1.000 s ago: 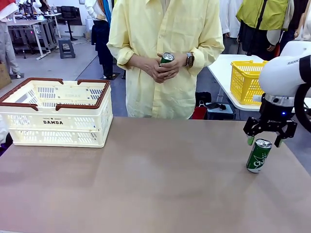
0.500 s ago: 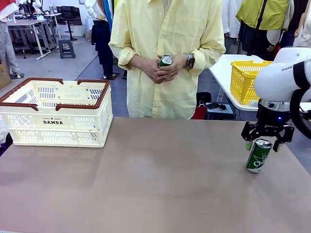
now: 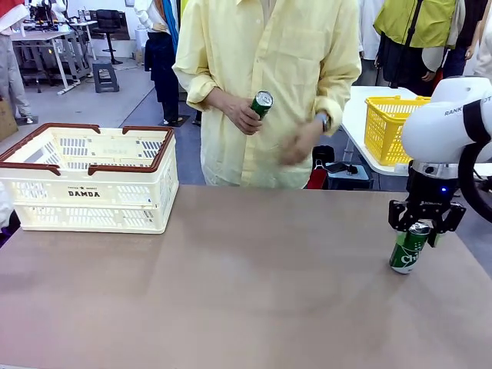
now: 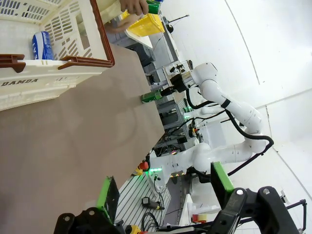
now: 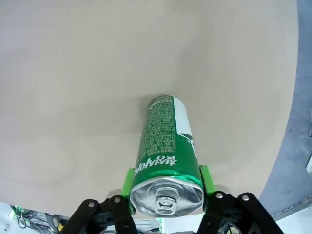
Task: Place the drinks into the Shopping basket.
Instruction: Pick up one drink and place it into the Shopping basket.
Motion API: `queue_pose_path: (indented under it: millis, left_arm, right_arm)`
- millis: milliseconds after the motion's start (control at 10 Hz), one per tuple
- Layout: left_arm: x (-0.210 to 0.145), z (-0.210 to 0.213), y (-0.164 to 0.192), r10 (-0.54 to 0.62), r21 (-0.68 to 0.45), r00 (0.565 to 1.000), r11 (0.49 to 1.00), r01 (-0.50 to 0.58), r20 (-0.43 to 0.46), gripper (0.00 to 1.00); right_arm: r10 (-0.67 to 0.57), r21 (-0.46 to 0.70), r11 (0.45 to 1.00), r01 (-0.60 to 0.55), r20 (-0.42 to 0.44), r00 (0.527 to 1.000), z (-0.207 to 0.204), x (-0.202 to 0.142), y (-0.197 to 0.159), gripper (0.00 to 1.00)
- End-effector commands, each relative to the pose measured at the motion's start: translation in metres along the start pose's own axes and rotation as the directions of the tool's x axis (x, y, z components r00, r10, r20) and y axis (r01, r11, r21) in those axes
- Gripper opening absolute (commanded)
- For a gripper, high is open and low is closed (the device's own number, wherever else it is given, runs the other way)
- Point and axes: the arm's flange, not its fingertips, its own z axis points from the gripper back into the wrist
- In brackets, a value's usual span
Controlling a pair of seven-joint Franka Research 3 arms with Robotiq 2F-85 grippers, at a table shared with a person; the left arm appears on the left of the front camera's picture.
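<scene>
A green drink can stands slightly tilted on the table's right side. My right gripper is over its top, shut on it. In the right wrist view the green pads press both sides of the can just below its silver lid. The person across the table holds another green can in one hand. The cream-white Shopping basket sits at the far left, and a blue-and-white can lies inside it. My left gripper is open and holds nothing, well back from the basket.
A yellow mesh basket stands on a white table behind the right arm. The brown tabletop lies bare between the basket and the can. The table's right edge runs close to the can.
My right gripper came down over the green can and shut on its top. The person took one hand off the other can.
</scene>
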Motion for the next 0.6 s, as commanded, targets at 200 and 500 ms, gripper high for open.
queue_pose_path:
  millis: [200,500]
  left_arm:
    - [-0.003,0.0,-0.001,0.0,-0.003,1.0,1.0,0.0,-0.001,1.0]
    - [-0.003,0.0,-0.001,0.0,-0.003,1.0,1.0,0.0,-0.001,1.0]
  right_arm:
    - [-0.002,-0.007,1.0,0.002,-0.006,1.0,0.002,-0.003,0.005,0.0]
    - [0.01,0.003,1.0,-0.01,0.032,0.999,0.014,-0.007,0.003,0.0]
